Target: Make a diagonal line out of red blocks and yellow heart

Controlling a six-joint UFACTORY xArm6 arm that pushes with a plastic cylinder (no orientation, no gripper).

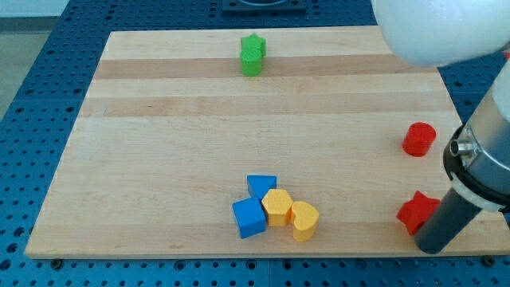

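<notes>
A red round block [418,139] sits near the board's right edge. A red star-shaped block [414,212] lies below it, near the bottom right corner. The yellow heart [304,221] lies at the bottom middle, touching a yellow hexagon [277,206] on its left. My tip [429,246] is at the bottom right, just below and right of the red star, touching or almost touching it. The rod slants up to the right into the arm.
A blue triangle [261,186] and a blue cube [249,217] crowd the yellow hexagon's left side. A green star [253,55] stands near the top middle. The wooden board [159,143] ends close to the red blocks on the right. The arm's white body covers the top right corner.
</notes>
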